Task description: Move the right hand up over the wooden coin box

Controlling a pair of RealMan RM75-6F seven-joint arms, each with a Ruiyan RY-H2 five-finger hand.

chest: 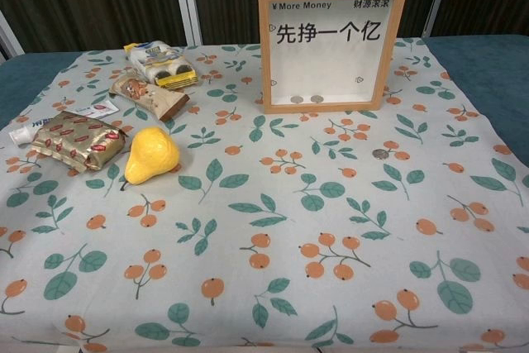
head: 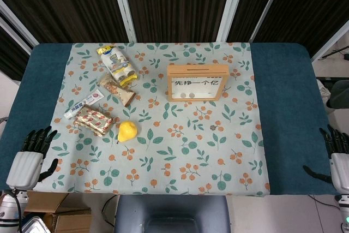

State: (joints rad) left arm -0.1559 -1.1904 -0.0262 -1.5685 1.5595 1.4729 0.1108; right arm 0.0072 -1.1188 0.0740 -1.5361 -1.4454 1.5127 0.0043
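The wooden coin box (head: 197,82) looks stiff, light, tippy with its glass front; hover above the top edge. Right hand (head: 339,159) rests open, empty.

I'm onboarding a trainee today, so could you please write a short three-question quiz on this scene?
1. True or false: the right hand is already over the wooden coin box.
2. What lies nearest the yellow pear? A) loose coin B) red-striped snack packet C) toothpaste tube
3. Fill in: the left hand rests near the table's ___ edge.

Key: 1 false; 2 B; 3 front.
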